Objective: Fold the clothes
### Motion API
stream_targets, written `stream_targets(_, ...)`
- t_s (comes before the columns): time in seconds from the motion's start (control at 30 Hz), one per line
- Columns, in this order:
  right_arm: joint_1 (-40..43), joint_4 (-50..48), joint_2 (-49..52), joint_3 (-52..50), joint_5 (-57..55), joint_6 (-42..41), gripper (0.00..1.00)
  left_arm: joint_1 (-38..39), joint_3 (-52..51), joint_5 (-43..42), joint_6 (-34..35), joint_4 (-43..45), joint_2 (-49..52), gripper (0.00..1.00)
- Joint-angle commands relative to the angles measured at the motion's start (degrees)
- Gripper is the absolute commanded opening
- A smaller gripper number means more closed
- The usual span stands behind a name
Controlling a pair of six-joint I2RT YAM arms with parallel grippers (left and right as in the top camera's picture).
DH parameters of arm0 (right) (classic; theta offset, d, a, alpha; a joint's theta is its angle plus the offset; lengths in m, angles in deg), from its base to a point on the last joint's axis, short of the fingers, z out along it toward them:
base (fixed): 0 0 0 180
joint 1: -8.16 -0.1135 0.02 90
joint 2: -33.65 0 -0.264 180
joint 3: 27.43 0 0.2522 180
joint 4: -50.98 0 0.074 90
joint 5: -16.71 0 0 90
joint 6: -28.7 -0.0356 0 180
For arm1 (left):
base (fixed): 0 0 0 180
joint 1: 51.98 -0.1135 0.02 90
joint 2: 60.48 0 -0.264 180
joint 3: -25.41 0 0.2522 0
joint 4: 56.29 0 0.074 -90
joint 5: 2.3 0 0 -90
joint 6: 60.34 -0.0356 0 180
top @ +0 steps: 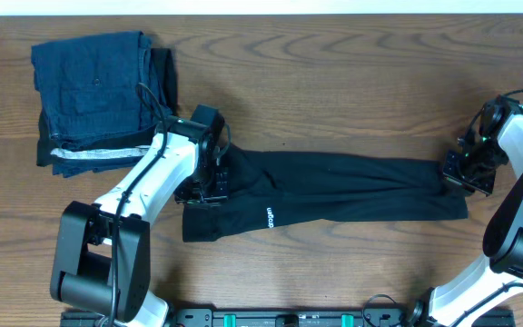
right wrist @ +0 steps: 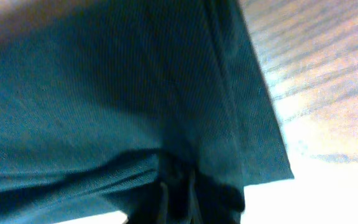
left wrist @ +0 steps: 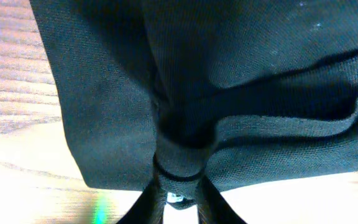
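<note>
The black T-shirt (top: 334, 186) is stretched out in a long band across the table's middle, with a small white logo near its left part. My left gripper (top: 209, 184) is shut on its left end. In the left wrist view the black fabric (left wrist: 229, 74) is bunched and pinched between the fingers (left wrist: 180, 186). My right gripper (top: 461, 173) is shut on the shirt's right end. In the right wrist view the fabric (right wrist: 104, 93) fills most of the frame and folds into the jaws (right wrist: 179, 186).
A stack of dark blue folded garments (top: 98, 95) with a white-striped edge lies at the back left. The wooden table (top: 352, 82) shows behind the shirt. The arm bases stand at the front edge.
</note>
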Motion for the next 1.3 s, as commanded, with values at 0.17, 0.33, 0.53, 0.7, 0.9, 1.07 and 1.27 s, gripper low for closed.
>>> stream_targets(0.17,-2.86,2.32,-0.46,1.53,0.33,1.03,0.30,0.02,0.15,1.51,-0.04,-3.54,0.22,0.78)
stream_targets(0.33,-4.07,7.02,-0.48,8.96,7.17,4.74,0.44,-0.15,6.71,1.53,-0.85,-8.63,0.00,0.78)
stream_targets(0.53,-7.82,9.46,-0.59,13.81,16.09,8.87,0.50,-0.15,14.45,1.49,0.44,-10.60,-1.29,0.78)
stream_targets(0.7,-15.21,6.36,-0.57,10.75,16.15,11.85,0.15,-0.15,12.81,1.51,1.60,-8.94,-0.96,0.19)
stream_targets(0.9,-25.90,-2.89,-0.57,6.71,16.13,13.84,0.01,-0.15,9.29,1.51,2.01,-2.97,0.26,0.07)
stream_targets(1.07,-34.60,-9.62,-0.57,3.58,16.06,13.84,0.01,-0.15,6.47,1.51,2.01,3.76,0.28,0.08)
stream_targets(1.27,-42.47,-14.99,-0.57,-0.09,12.83,13.79,0.02,-0.15,5.27,1.51,1.99,8.35,0.28,0.08)
